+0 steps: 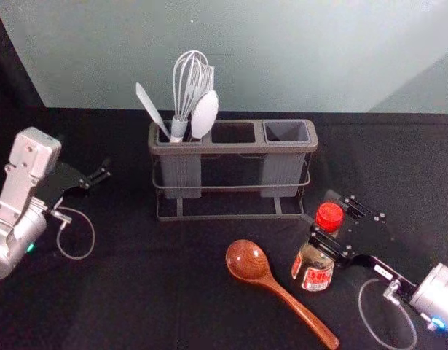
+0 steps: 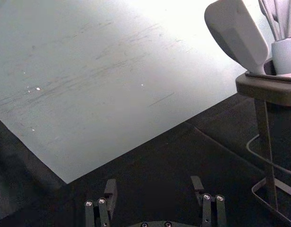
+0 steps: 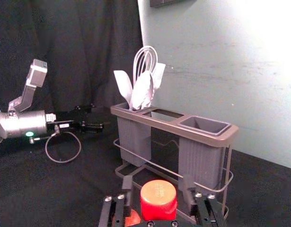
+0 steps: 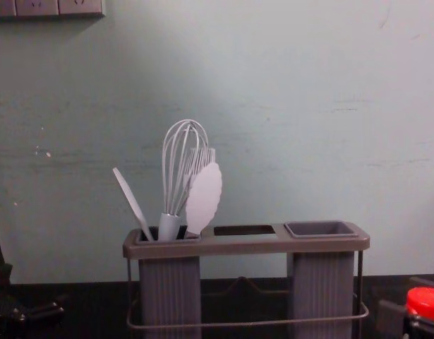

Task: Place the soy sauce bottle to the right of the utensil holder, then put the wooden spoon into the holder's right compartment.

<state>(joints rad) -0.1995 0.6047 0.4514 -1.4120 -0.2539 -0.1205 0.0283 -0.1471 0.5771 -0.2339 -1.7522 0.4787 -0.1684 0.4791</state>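
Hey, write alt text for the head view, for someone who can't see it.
The right tool is at a red-capped soy sauce bottle, beside a wooden spoon lying on a black table. Farther back, a utensil holder has pale utensils in its left compartment; its right compartment is empty. The left arm is at the left edge.

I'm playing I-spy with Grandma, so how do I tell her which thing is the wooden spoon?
Find the holder with white tools. In front of it, beside the red-capped bottle, lies the spoon. It's shiny brown wood, not white like the tools.
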